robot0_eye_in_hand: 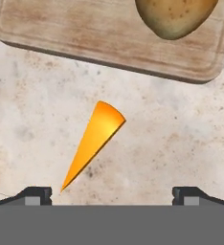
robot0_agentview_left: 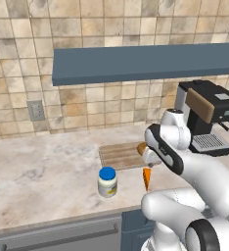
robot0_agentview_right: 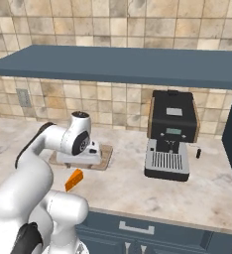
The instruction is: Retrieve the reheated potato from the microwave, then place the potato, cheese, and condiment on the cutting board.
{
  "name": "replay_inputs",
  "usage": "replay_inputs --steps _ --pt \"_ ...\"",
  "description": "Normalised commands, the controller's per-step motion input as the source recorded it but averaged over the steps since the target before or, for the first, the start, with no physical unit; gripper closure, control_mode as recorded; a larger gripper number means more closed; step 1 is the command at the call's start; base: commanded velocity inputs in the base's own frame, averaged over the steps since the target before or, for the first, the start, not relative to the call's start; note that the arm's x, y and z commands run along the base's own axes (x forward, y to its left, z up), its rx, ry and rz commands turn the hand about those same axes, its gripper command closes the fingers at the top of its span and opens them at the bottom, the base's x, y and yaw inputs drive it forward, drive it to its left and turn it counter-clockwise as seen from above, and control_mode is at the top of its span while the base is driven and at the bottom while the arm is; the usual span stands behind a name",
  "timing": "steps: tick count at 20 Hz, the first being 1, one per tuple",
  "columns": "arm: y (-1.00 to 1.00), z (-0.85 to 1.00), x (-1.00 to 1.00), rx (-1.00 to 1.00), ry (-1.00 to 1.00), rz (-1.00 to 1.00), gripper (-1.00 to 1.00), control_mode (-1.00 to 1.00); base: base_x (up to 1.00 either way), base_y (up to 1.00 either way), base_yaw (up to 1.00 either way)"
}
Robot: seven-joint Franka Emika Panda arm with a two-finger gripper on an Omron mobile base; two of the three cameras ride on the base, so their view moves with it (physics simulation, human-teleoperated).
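Observation:
The golden-brown potato (robot0_eye_in_hand: 176, 16) lies on the wooden cutting board (robot0_eye_in_hand: 75, 33), at its right end. The orange cheese (robot0_eye_in_hand: 92, 139) wedge rests on the counter just in front of the board. My gripper (robot0_eye_in_hand: 112, 194) hovers above the cheese, open and empty, with the wedge's thin tip near the left fingertip (robot0_eye_in_hand: 37, 194). From the left base view, the cutting board (robot0_agentview_left: 117, 155), potato (robot0_agentview_left: 142, 147) and cheese (robot0_agentview_left: 146, 177) sit beside my arm, and the condiment (robot0_agentview_left: 107, 181) jar with its blue lid stands on the counter left of the cheese. The microwave is out of view.
A black coffee machine (robot0_agentview_right: 170, 134) stands on the counter to the right of the board. A blue shelf (robot0_agentview_left: 146, 63) runs overhead along the tiled wall. The counter's front edge (robot0_agentview_left: 62, 220) lies close in front of the jar and cheese.

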Motion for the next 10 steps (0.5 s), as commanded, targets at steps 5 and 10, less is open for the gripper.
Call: replay_inputs --steps 5,10 --pt "0.32 -0.09 -0.02 0.00 -0.03 -0.23 -1.00 -1.00 0.00 0.00 0.00" --pt "0.19 -0.30 0.01 -0.03 -0.01 -0.22 -1.00 -1.00 0.00 0.00 0.00"
